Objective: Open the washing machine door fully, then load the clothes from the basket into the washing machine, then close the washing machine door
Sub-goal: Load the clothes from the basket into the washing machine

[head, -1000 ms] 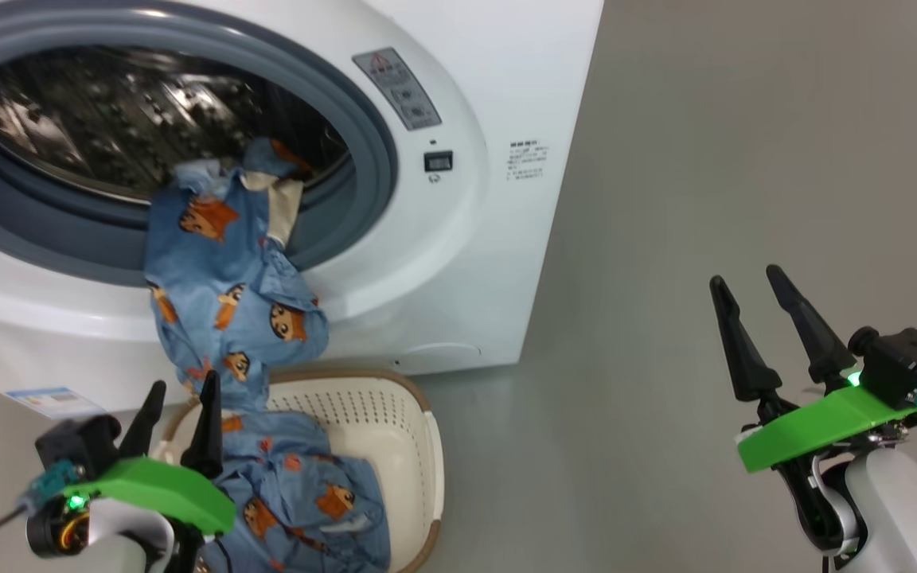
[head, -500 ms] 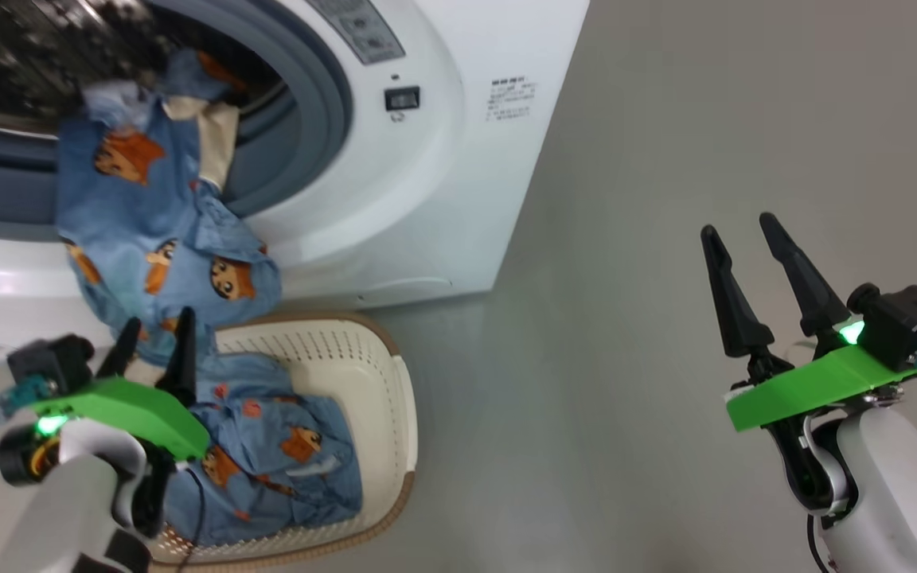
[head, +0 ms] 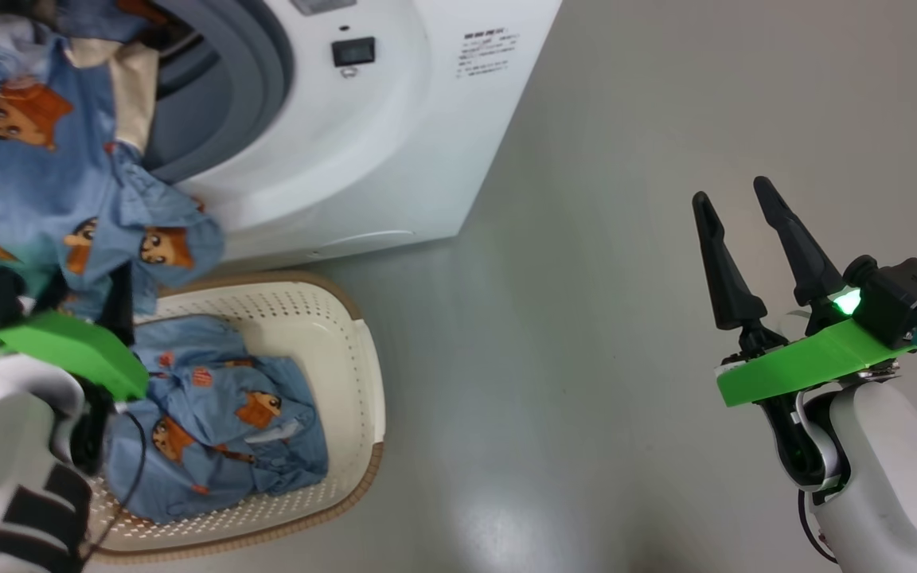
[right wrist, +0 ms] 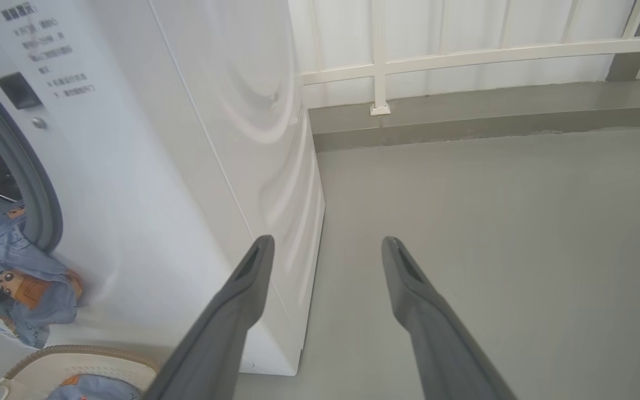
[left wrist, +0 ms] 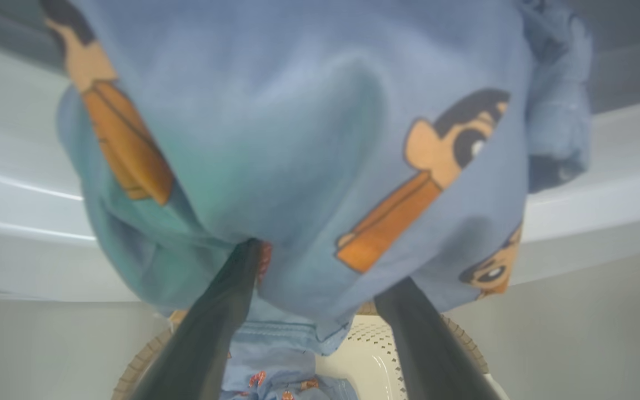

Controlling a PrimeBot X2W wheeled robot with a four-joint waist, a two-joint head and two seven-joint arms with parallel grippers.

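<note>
Clothes: the clothes (head: 37, 159) are in two pieces. One hangs out of the washer (head: 363, 159) mouth, its long axis running from the gasket (head: 228, 103) down the white front toward the basket (head: 347, 350). Its lower end is bunched just above the basket's far rim.
Second garment: the second garment (head: 212, 414) lies crumpled flat in the basket, on its left side.
Basket: it stands on the floor (head: 586, 358) just in front of the washer, long axis running near to far, and its right edge is bare.
Left gripper: the left gripper (left wrist: 323, 266) is at the near left. Its fingers are spread wide, with tips against the underside of the hanging piece and cloth sagging between them, and they are not clenched on it.
Right gripper: the right gripper (head: 733, 192) is at the near right, well apart from the washer. Its fingers are released and wide, with nothing between them, and point far over bare floor.
Surface: the floor is smooth, grey and slightly glossy.
Room: a white panelled wall (right wrist: 464, 53) with a cream rail stands beyond the washer's right side.
Around: a small black window (head: 353, 51) and printed text (head: 490, 49) are on the washer front, right of the gasket.
In the way: the hanging piece lies across the gasket's lower lip.
</note>
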